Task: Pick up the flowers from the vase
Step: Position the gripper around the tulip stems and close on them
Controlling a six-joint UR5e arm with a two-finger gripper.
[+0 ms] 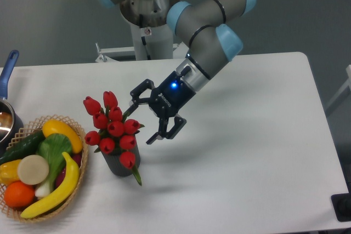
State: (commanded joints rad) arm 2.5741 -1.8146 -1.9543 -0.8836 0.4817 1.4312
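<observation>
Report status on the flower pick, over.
Tool open, empty, right beside the flowers, not yet closed on them. Flowers sit in the vase. Wicker basket on the vase's far side, clear of the approach.

Support surface: a white table (pixel 247 152) with rounded corners, spanning nearly the full width of the view. Resting directly on it, at the near left, is a round wicker basket (pixel 71 204) filled with fruit and vegetables. Just right of the basket stands a short dark grey vase (pixel 118 164) holding red tulips. At the far left edge sits a pot (pixel 6 121) with a blue handle, partly cut off by the frame.
</observation>
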